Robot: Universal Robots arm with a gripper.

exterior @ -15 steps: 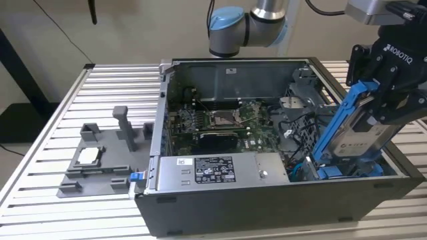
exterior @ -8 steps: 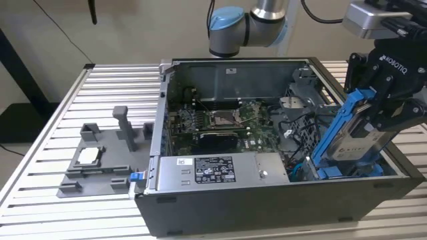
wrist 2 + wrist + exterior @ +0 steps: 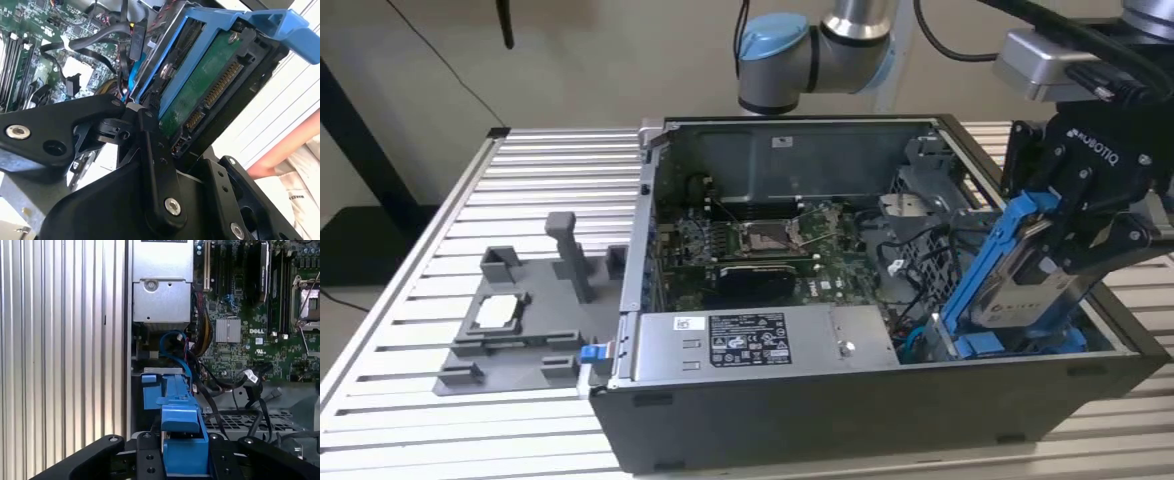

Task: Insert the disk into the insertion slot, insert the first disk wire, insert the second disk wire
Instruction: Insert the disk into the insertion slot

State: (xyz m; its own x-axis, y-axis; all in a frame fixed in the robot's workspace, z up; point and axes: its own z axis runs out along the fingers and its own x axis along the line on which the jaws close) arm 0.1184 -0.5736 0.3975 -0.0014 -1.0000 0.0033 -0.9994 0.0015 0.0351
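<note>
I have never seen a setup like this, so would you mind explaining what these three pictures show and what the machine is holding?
It is one robot arm with a black gripper, working over an open computer case on a slatted metal table. The exterior view looks at the whole scene from off the arm; both wrist views come from cameras riding on the arm. The gripper is shut on the disk, a silver hard drive in a blue carrier, held tilted with its lower end at the insertion slot on the exterior view's right. Inside the case are a green motherboard and a long grey metal box. Beside the case, on the exterior view's left, lies a grey plastic fixture tray.
</note>
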